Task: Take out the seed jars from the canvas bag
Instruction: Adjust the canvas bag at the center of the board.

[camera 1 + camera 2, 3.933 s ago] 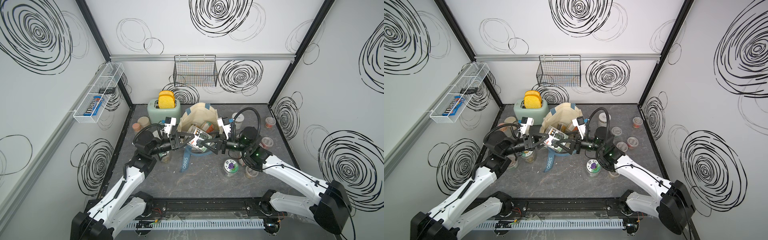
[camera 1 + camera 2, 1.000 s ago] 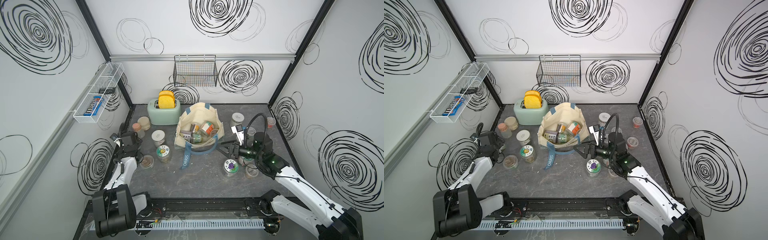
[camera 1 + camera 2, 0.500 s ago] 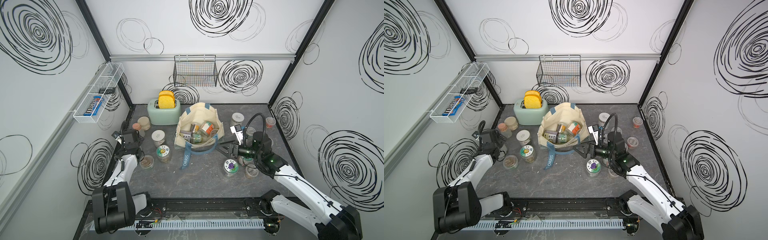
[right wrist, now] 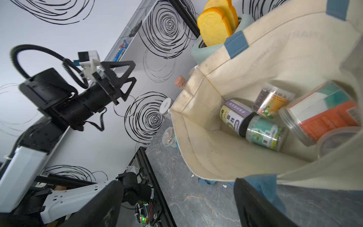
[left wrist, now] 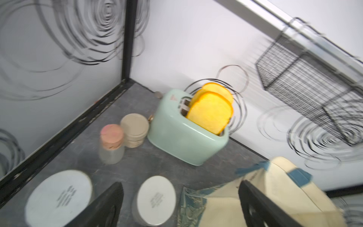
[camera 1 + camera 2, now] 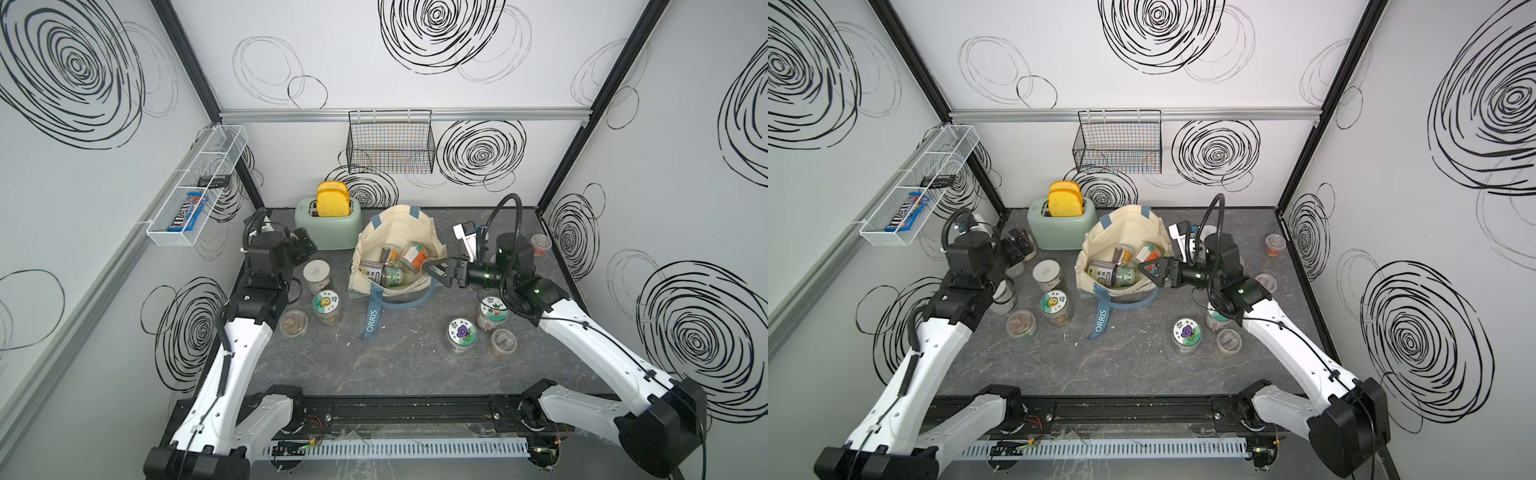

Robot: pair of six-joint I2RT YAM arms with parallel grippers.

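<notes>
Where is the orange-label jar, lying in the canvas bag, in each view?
In a top view: orange-label jar inside the canvas bag, at its right side.
In a top view: the jar, same spot.
Left wrist: not in it; only the bag's outside shows.
Right wrist: the jar inside the bag, beside a yellow-label jar.
Shared landmark: the green toaster behind the bag.

top pair: overhead, whole cell | wrists: close, both show toaster [image 5: 176, 141]

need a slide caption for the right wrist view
Right gripper, fingers spread, at the mouth of the canvas bag; labelled seed jars lie on their sides inside.
</notes>
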